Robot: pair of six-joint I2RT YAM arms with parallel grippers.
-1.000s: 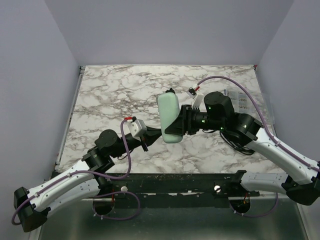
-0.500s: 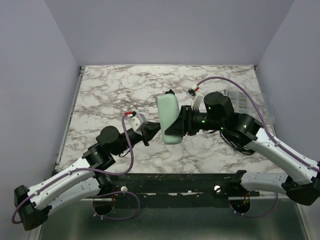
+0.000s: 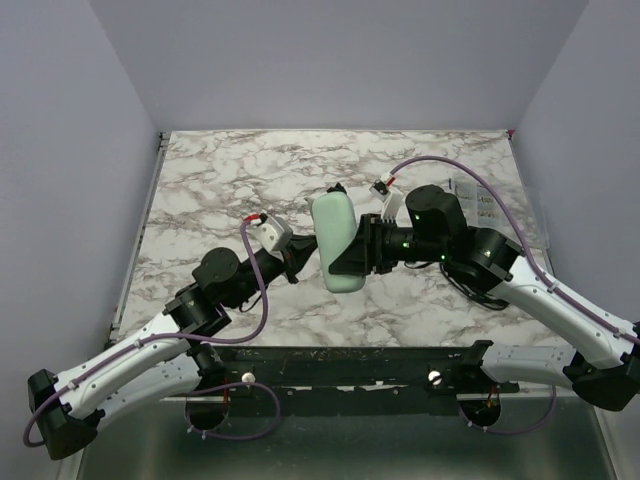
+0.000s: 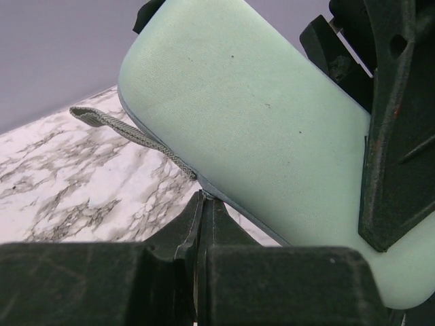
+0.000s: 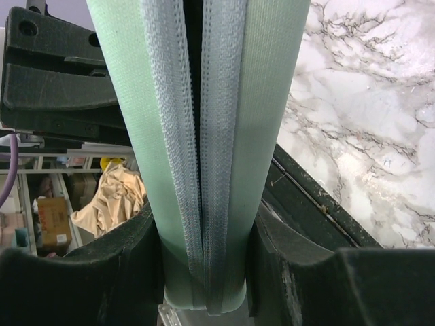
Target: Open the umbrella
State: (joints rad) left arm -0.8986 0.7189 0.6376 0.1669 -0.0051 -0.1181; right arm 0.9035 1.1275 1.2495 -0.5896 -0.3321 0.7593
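The right gripper [image 5: 204, 238] clamps the mint-green case [image 3: 337, 235] by its two flat sides. The umbrella does not show, and I judge it is inside the case. The left gripper [image 4: 204, 204] has its fingers pressed together at the case's seam, just beside the grey pull strap [image 4: 129, 129] — whether it pinches anything, I cannot tell. It should catch the strap close to the case and pull along the zipper [image 5: 194, 136].

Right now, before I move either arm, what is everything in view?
pale mint-green oval zippered case: one, table centre.
grey fabric pull strap: one, at the case's zip seam.
coiled black cable: one, table's right half, partly hidden.
clear printed plastic piece: one, table's far right.
white-and-grey marble table: one, underneath.
umbrella: none visible.
left gripper: black, shut, tips at the case's seam.
right gripper: black, shut on the case.
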